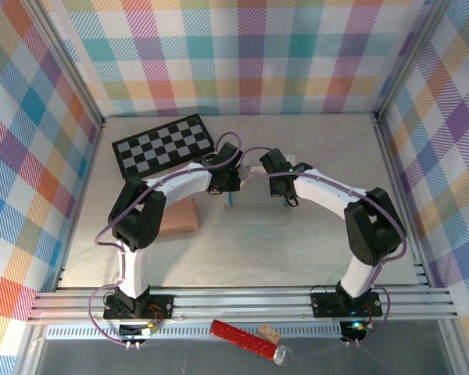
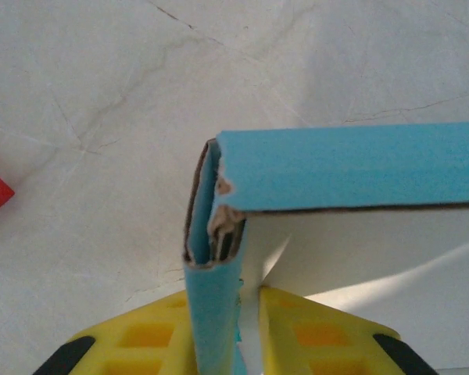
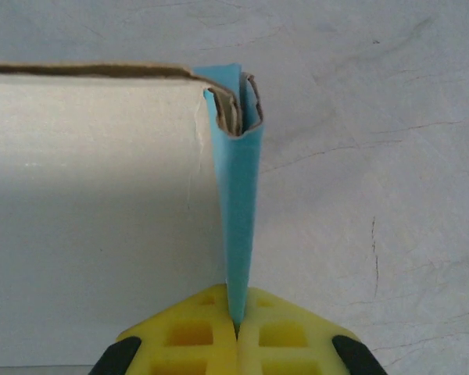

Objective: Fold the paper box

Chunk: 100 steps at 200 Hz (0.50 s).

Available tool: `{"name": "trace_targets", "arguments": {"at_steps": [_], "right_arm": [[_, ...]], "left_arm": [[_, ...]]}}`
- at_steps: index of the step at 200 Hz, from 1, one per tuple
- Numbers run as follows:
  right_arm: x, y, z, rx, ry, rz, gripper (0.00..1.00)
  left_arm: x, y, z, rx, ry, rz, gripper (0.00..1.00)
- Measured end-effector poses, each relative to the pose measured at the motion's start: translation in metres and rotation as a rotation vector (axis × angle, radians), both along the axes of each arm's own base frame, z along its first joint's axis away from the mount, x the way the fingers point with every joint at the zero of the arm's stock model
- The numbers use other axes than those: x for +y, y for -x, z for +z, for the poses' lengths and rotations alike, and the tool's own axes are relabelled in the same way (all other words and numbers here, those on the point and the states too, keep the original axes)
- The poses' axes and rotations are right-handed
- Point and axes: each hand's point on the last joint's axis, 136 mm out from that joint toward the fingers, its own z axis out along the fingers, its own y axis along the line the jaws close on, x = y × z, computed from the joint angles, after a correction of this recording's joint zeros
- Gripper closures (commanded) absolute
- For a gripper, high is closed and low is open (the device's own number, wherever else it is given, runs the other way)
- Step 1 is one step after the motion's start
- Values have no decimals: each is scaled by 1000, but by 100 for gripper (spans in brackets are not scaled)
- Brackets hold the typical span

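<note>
**A:** Whereabouts of the paper box (image 2: 352, 164)?

**B:** Over the middle of the table (image 1: 297, 258), a little toward the far edge, between the two arms. Resting or lifted, hard to tell. Well apart from the checkerboard (image 1: 164, 144) by the far left corner and the brown pad (image 1: 178, 217) toward the left edge.

**A:** And the left gripper (image 2: 219, 332)?

**B:** Still closing around a blue end wall, folded double over itself. Flanked on both sides by yellow fingers (image 2: 141, 340), with some slack left. Probably closing there to crease the fold-over and stop any spring-back.

**A:** Right gripper (image 3: 236, 324)?

**B:** Pinched fully together on another blue end wall, seemingly at the opposite end. Squeezed thin at the pads, fanning out to a rolled top edge. Same reason, by the look of it: pinning the tucked flap flat beside the white inside.

**A:** Why both ends at once?

**B:** Likely to keep the box square and braced during the creasing. Risk of a twist otherwise.

**A:** Anything loose?

**B:** Ragged, torn card at the corner by the left wall. Not fully seated there, judging by the gap. Worth another press before any release.

**A:** Progress?

**B:** Far along, seemingly. Cannot tell about the remaining sides.
</note>
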Motion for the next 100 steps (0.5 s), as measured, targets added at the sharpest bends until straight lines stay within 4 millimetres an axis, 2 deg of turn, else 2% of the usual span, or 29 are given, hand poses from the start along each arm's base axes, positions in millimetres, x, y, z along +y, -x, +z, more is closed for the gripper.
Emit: {"name": "trace_targets", "arguments": {"at_steps": [29,51,100], "right_arm": [[1,-1,0,1,-5,-3,100],[2,0,-1,6,-10,-3,100],[3,-2,-2,15,-17,-23,100]], "left_arm": [[3,0,-1,-3,-19,7,89],[4,0,-1,-3,-29,12,100],[4,3,0,-32,-100,60,100]]}}
